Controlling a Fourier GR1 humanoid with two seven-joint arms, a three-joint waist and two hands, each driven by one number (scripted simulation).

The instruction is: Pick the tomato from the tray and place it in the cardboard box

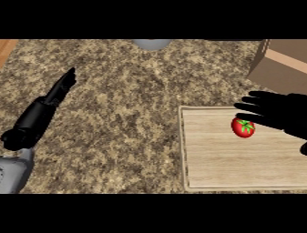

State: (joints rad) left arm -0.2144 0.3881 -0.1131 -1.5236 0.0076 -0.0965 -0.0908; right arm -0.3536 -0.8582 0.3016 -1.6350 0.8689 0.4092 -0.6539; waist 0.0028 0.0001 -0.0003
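Right hand (291, 119), black and broad, hung over the upper right part of the wooden tray (223, 170), its fingers (255, 109) spread apart and stretched toward the left, holding nothing. Just under those fingertips sat the tomato (243, 127), red with a green stalk on top, resting on the tray's surface near its upper edge; whether the fingers touched it I could not tell. Beyond the tray, at the far right corner of the speckled stone counter (129, 91), stood the cardboard box (291, 66), well apart from the tomato. Over on the other side, the left hand (60, 88) lay above the bare counter with its fingers straight and held together, pointing away from the robot, its grey forearm (4, 173) coming in from the lower left corner.
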